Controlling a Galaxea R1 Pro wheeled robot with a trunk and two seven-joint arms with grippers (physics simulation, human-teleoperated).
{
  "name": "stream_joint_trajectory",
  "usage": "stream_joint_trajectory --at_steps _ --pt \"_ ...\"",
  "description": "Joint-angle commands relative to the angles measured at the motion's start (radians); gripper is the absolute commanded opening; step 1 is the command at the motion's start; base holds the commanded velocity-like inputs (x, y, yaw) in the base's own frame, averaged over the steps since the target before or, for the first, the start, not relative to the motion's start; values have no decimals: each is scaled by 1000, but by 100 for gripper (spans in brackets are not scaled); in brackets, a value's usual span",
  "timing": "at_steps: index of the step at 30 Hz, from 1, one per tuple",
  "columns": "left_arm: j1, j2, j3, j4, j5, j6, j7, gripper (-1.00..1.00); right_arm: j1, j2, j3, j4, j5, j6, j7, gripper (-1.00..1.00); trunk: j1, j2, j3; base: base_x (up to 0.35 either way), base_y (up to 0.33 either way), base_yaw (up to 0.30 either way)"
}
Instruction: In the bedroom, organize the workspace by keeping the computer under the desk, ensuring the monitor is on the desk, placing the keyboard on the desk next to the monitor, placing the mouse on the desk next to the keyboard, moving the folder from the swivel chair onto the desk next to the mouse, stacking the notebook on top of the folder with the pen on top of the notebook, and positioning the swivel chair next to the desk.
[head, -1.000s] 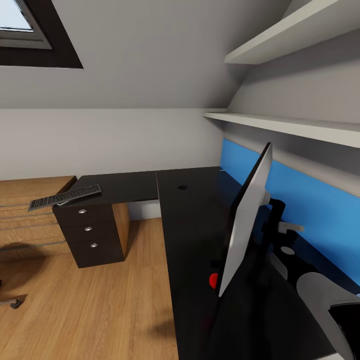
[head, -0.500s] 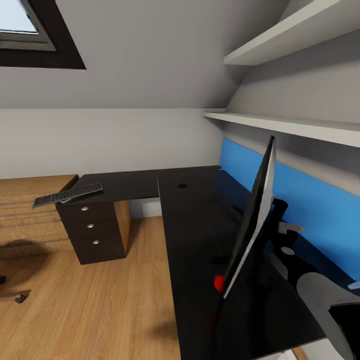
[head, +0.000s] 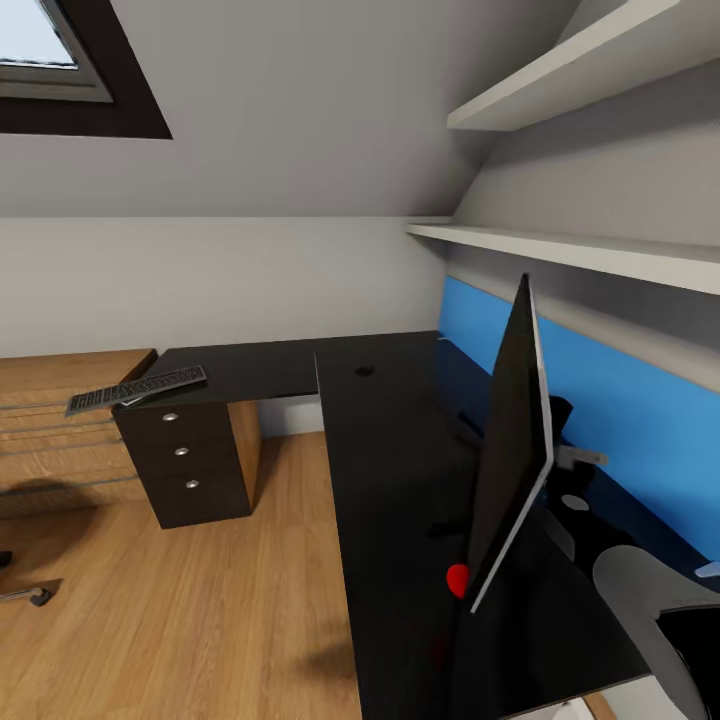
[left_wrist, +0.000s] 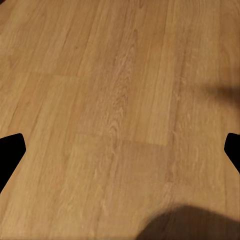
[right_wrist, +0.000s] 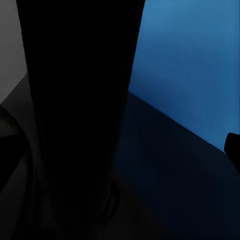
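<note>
Sloped white ceiling and two white shelves (head: 560, 248) hang over a black L-shaped desk (head: 390, 440) with a blue back panel (head: 620, 420) along the wall.

Since a second ago the monitor (head: 512, 450) has turned: then its pale grey side faced me, and now its dark face shows, with the thin light edge on the side toward the blue panel. It stands tilted on the desk. The red dot (head: 457, 578) at its lower corner now sits a little nearer the desk's front edge. The whole view also shifted slightly early on, so the camera moved a bit.

No writing or brand can be read anywhere.

The keyboard (head: 135, 388) lies at the far end of the desk's side wing, well apart from the monitor, above a dark drawer unit (head: 185, 460) with three round knobs. Beyond the wing stands a light wooden dresser (head: 60, 430). A window (head: 60, 60) sits up in the slope.

The right arm (head: 640, 580) reaches behind the monitor, between it and the blue panel; its wrist camera sees a black slab close up against the blue. Whether that gripper grips anything, I cannot tell. The left gripper (left_wrist: 120, 155) has its fingertips spread wide, holding nothing, over bare wood floor (left_wrist: 120, 100).
</note>
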Motion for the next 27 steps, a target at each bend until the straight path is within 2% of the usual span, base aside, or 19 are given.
stream_joint_trajectory --at_steps 1,15,27 --pt "0 0 -2 -2 7 -2 0 100 -1 -1 5 0 -11 -5 -5 100 0 -1 -1 0 0 0" --pt "0 0 -2 -2 7 -2 0 100 -1 -1 7 0 -11 -5 -5 100 0 -1 -1 0 0 0" --pt "0 -1 -2 -2 7 -2 0 100 -1 0 6 1 8 -5 3 100 0 -1 -1 -10 0 0"
